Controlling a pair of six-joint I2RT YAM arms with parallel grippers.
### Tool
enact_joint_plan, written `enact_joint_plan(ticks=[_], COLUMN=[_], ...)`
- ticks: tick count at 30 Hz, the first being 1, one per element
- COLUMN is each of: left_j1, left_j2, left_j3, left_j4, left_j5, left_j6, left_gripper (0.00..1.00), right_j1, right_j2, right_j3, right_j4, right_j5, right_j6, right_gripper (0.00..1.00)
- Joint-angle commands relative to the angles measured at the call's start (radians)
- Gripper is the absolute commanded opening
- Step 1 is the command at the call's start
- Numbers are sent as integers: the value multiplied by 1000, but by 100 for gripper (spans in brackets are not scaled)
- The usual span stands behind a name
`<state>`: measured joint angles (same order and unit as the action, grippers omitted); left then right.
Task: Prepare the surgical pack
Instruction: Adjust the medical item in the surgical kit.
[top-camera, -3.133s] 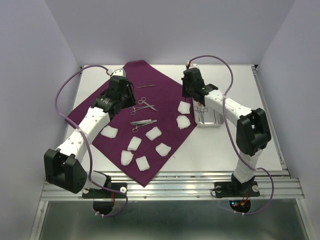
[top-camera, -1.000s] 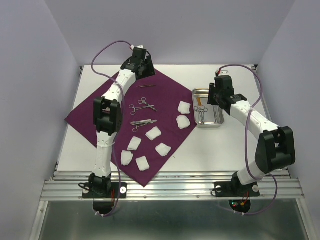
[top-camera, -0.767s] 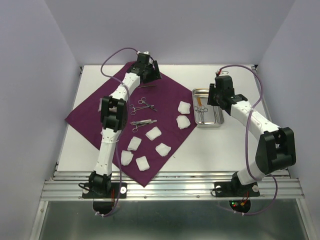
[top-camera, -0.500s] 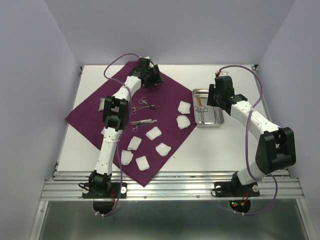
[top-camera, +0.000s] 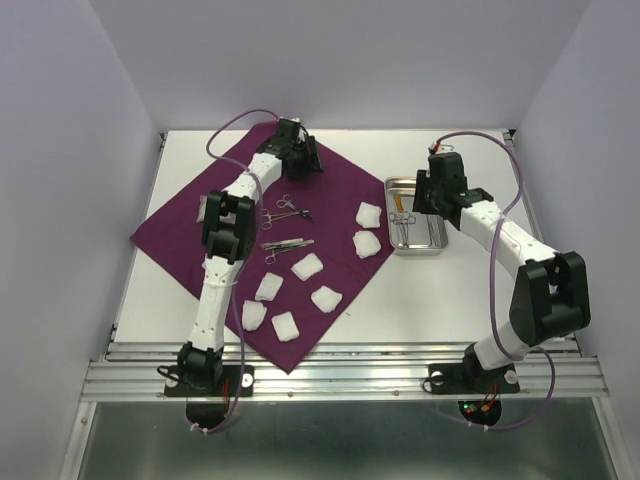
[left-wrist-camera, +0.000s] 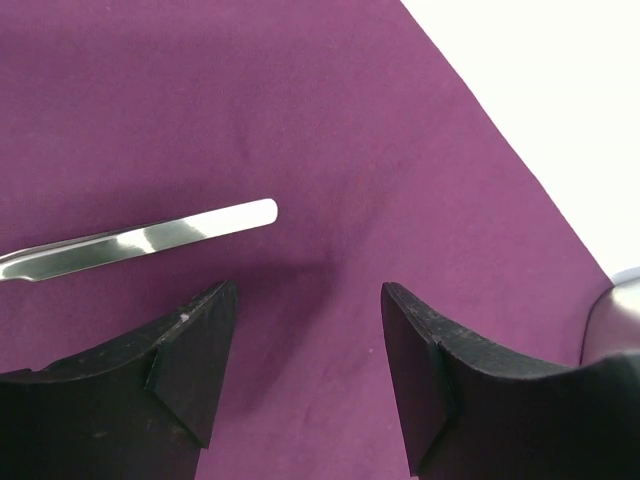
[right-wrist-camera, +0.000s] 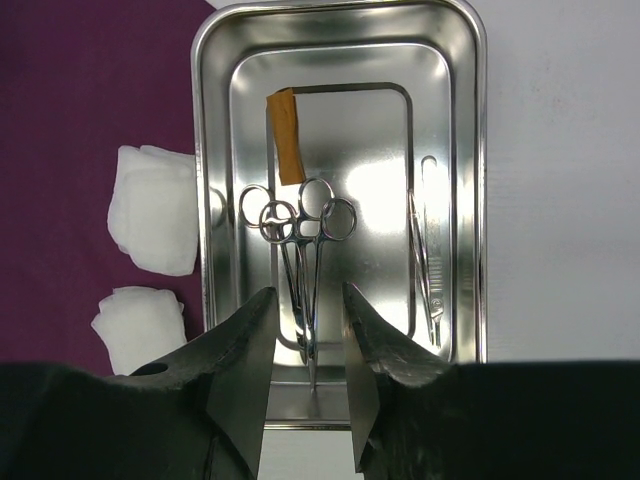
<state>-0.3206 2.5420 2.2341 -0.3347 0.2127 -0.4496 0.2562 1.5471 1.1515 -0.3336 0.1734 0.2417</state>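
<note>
Moved since the earlier views: left tool (left-wrist-camera: 307, 300), from the middle of the surgical pack (left-wrist-camera: 300, 100) out to its far part; right tool (right-wrist-camera: 305, 300), from the cloth's edge to above the steel tray (right-wrist-camera: 330, 22).

Left tool: jaws wide apart and empty, low over the pack, with the cloth spread flat on the surface directly beneath. Tweezers (left-wrist-camera: 150, 237) just ahead of the finger on the left of the wrist view, blunt end short of the gap, untouched.

Right tool: jaws partly open, nothing held; forceps (right-wrist-camera: 300, 230) in the tray straight ahead of the tips, gauze pads (right-wrist-camera: 155, 210) off to the left on the cloth.

Step in hand, as judged: approach to the tweezers for a pick. Destination not evident.

Next move calls for a small sideways shift toward the tweezers, bringing the shaft between the jaws, then a descent to the cloth. Closure should fall across the thin steel without gathering fabric.
</note>
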Motion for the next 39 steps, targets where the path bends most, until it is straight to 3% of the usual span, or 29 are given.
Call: enact_joint_plan(ticks=[1,14,21,39], left_j1=[-5,43,46,35], left_j2=[-104,75,162,-98], left_j3=[28,165,237,-88], left_j4=[22,178,146,-52], left_j5=[-32,30,19,-22], left_j6=[32,-116,-143,78], left_gripper=[70,70,68,65], right_j1=[3,3,3,12], right_j2=[-1,33,41,34], right_j3=[62,45,43,54], right_j4=[-4,-18,-19,-30], right_j5=[-9,-37,-37,-38], right_j6=[10,24,19,31], right_gripper=[38,38,38,38])
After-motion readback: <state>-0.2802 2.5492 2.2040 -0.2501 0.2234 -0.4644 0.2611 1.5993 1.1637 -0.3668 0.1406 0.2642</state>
